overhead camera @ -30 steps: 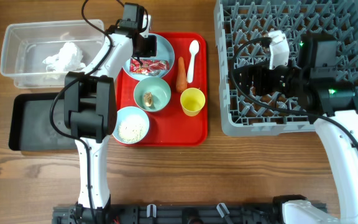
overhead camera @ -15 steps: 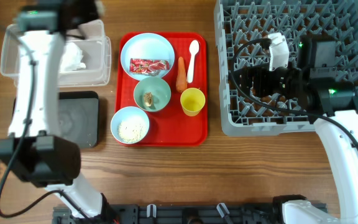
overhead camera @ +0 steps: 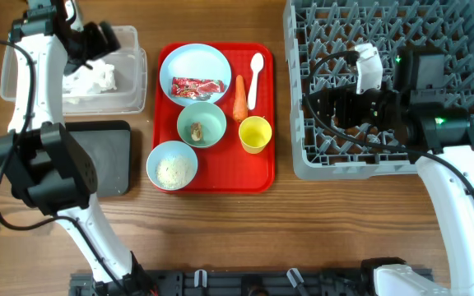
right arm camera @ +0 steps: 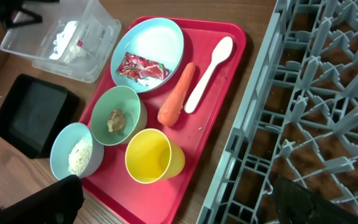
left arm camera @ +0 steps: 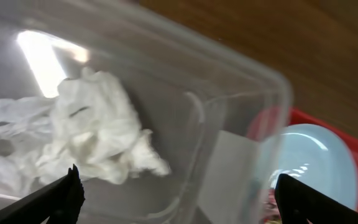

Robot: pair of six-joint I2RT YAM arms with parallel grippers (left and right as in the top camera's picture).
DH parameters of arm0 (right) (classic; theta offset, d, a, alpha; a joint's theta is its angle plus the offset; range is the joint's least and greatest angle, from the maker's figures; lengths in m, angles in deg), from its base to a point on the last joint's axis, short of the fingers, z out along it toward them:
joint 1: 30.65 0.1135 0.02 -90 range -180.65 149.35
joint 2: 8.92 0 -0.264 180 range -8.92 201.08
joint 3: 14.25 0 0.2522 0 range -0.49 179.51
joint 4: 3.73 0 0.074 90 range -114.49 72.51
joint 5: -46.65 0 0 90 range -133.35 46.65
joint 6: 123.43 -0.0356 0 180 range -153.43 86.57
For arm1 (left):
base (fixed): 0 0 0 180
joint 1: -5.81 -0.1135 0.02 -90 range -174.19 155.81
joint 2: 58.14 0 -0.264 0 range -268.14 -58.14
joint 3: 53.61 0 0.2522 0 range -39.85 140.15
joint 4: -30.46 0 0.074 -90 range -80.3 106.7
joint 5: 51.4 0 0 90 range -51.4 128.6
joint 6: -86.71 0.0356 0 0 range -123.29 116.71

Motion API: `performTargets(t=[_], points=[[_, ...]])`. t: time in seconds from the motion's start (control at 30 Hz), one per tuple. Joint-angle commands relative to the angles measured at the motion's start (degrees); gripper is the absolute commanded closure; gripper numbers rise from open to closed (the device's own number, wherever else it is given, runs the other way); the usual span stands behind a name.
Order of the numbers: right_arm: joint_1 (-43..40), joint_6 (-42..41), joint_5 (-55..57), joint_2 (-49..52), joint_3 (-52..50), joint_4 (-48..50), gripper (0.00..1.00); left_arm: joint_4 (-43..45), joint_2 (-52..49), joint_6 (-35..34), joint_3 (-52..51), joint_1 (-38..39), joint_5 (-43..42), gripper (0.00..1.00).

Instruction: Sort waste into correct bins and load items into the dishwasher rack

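The left gripper [left arm camera: 179, 186] is hovering open over the tub [left arm camera: 188, 68] holding the tissue [left arm camera: 98, 137], while the right gripper [right arm camera: 176, 196] is hanging open above the rack [right arm camera: 316, 93].

Brown wood-grain tabletop [overhead camera: 344, 238]

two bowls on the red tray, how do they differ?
The middle bowl holds one small brownish lump; the corner bowl holds white rice. The middle bowl looks greener, the corner bowl paler blue. The middle bowl sits beside the yellow cup; the corner bowl is at the tray's near-left corner. Both are round, upright, similar in size, on the red tray.
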State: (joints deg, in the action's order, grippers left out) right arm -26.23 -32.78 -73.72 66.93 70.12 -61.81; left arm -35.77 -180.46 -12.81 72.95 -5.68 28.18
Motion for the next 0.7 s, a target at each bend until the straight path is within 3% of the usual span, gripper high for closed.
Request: performTargets(t=[0.0, 0.13, 0.27, 0.37, 0.67], points=[[0.2, -0.7, 0.6, 0.5, 1.0, 0.1, 0.0, 0.6, 5.7, 3.1, 2.6, 5.8, -6.1, 0.0], [0.2, -0.9, 0.5, 0.5, 1.0, 0.6, 0.0, -1.3, 5.2, 10.7, 2.5, 13.1, -5.4, 0.01], [0.2, -2.4, 0.5, 0.5, 1.0, 0.3, 0.0, 1.4, 5.2, 10.8, 2.5, 18.4, -0.3, 0.0], [0.2, -2.4, 0.5, 0.5, 1.0, 0.3, 0.0, 3.7, 4.9, 10.9, 2.5, 20.7, -0.4, 0.0], [0.2, -2.3, 0.5, 0.5, 1.0, 0.2, 0.0, 3.9, -1.0, 19.5, 2.5, 24.9, -0.4, 0.0]])
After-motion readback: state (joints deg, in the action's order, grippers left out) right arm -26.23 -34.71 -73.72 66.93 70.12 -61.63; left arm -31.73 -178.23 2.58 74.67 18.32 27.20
